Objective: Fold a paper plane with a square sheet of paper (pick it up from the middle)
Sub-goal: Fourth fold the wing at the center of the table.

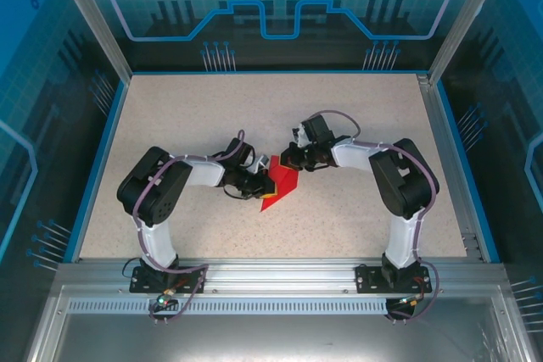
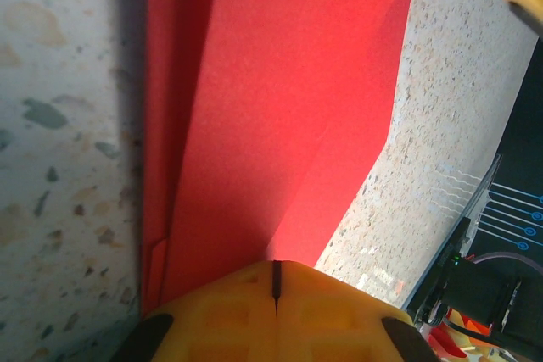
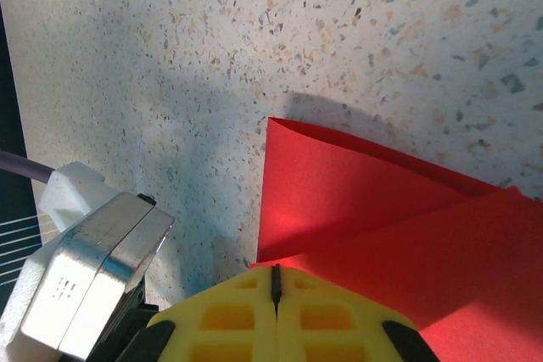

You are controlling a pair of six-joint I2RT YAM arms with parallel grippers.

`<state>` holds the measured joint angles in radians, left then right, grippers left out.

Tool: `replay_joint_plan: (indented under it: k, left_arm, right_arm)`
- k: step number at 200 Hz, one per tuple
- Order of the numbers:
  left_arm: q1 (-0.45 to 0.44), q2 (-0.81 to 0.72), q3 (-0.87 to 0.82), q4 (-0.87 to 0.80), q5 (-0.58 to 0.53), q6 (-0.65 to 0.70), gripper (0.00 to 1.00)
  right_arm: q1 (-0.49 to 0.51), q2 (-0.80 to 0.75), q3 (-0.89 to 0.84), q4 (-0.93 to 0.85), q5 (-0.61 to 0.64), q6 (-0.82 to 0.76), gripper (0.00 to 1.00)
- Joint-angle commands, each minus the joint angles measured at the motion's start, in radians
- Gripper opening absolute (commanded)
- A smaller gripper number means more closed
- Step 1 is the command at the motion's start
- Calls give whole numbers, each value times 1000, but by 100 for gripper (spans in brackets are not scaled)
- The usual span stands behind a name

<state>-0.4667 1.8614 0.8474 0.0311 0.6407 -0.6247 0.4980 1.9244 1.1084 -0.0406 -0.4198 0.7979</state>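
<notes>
Both clenched: left claw (image 1: 255,186) and right claw (image 1: 289,159), yellow-padded tips against partly folded bright red square paper sheet (image 1: 284,182) lying mid speckled beige surface (image 1: 212,108); actual pinch unclear.

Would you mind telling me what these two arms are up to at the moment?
Both arms meet in the middle of the table over a red sheet of paper. It is already partly folded, and layered flaps and diagonal creases show in both wrist views. The left gripper and the right gripper are each shut, with their yellow tips down at the paper from opposite sides. I cannot tell whether they pinch it or only press it flat. It is not yet a finished plane.
</notes>
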Motion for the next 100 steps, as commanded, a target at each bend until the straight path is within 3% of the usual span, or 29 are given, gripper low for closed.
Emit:
replay_joint_plan:
  k: [1,48,100]
  left_arm:
    - [1,20,-43,-107,-74,18,1]
    - [0,22,-63,-77,-72,-1,1]
    - [0,-9,-63,-69,-61,-10,6]
  right_arm:
    - [34,23,23,-4,8,21,4]
    - [43,48,-52,57,18,44,3]
    - [34,91,-83,10,84,-17,3]
